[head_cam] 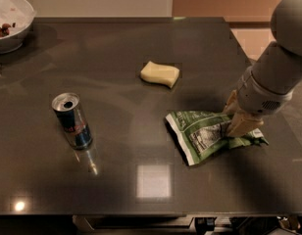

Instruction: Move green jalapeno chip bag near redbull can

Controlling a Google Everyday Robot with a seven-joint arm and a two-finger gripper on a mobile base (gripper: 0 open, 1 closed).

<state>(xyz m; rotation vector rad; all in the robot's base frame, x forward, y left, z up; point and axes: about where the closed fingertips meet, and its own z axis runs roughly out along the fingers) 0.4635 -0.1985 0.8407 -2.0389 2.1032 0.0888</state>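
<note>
The green jalapeno chip bag (202,136) lies on the dark table (116,43) at the right, white label panel up, its right end crumpled. My gripper (238,114) comes down from the right, its two tan fingers closed on that crumpled end. The redbull can (72,121) stands upright at the left of the table, well apart from the bag, with its pull-tab opening showing on top.
A pale yellow sponge (161,74) lies behind the bag, near the table's middle. A white bowl (11,26) with dark bits stands at the far left corner. The table's right edge runs just beyond my arm.
</note>
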